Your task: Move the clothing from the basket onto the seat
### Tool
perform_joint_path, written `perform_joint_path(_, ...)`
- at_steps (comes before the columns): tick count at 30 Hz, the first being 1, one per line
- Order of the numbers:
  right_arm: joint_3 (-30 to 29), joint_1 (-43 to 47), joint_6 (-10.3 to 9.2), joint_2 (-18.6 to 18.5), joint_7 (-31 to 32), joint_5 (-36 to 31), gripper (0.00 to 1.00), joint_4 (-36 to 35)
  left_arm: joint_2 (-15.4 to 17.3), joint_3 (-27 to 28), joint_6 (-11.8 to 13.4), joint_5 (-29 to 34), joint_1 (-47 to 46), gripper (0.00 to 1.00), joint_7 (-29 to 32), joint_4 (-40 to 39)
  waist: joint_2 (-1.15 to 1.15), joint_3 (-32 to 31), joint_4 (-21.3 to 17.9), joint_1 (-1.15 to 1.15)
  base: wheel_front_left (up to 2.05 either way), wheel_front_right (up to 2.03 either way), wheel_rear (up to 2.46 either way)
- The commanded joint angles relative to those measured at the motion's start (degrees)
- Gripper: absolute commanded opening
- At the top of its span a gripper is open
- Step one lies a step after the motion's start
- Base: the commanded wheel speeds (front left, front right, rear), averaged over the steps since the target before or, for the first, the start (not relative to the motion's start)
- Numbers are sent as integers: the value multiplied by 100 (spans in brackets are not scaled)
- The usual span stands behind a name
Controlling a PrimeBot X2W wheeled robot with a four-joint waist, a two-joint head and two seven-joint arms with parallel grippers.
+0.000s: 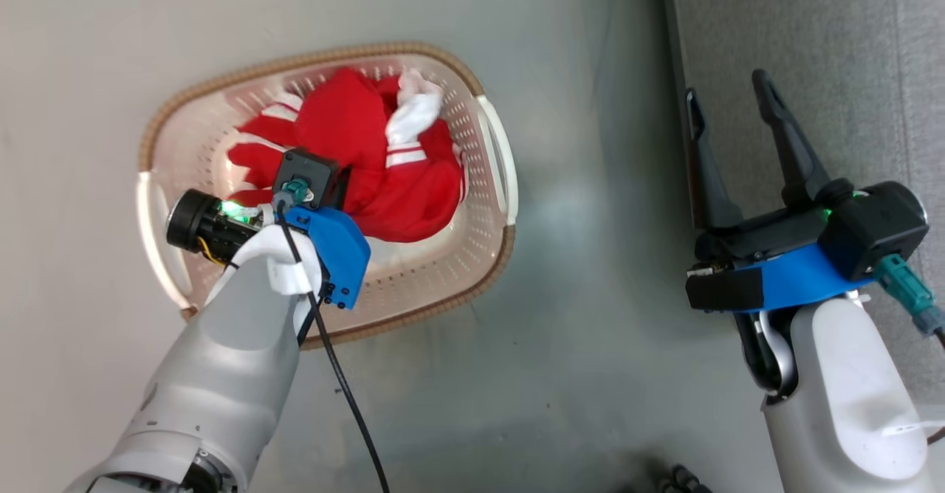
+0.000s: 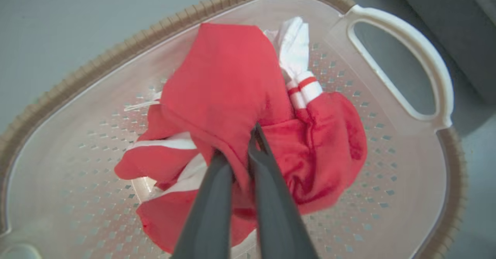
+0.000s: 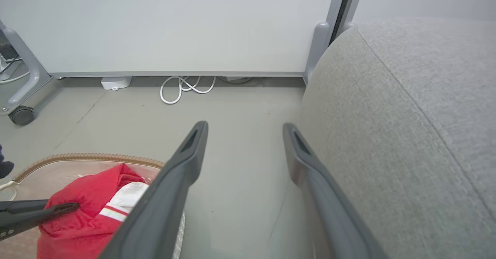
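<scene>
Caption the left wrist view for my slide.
Left hand pinching the red-and-white garment inside the perforated laundry basket.

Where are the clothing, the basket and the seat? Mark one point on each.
clothing (image 2: 228, 80): left wrist view, on its broad red panel.
basket (image 1: 435, 257): head view, on its bare perforated wall.
seat (image 3: 407, 154): right wrist view, on its grey fabric.

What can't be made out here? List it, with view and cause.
- Floor of the basket, left wrist view: the clothing covers its middle.
- Near rim of the basket, head view: under the left forearm.
- Fingertips of the left end effector, head view: behind its wrist housing.
- Extent of the seat: cut by the right edge, head and right wrist views.
- Dark object, head view: cut by the bottom edge, unidentifiable.
</scene>
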Motion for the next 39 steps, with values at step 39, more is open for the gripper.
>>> perform_joint_path(39,-12,1459,1,-12,-18,48,100,580,-69,90,-42,-526,1031,0,-445,-3422,0,-3630,631,0,0,0,0)
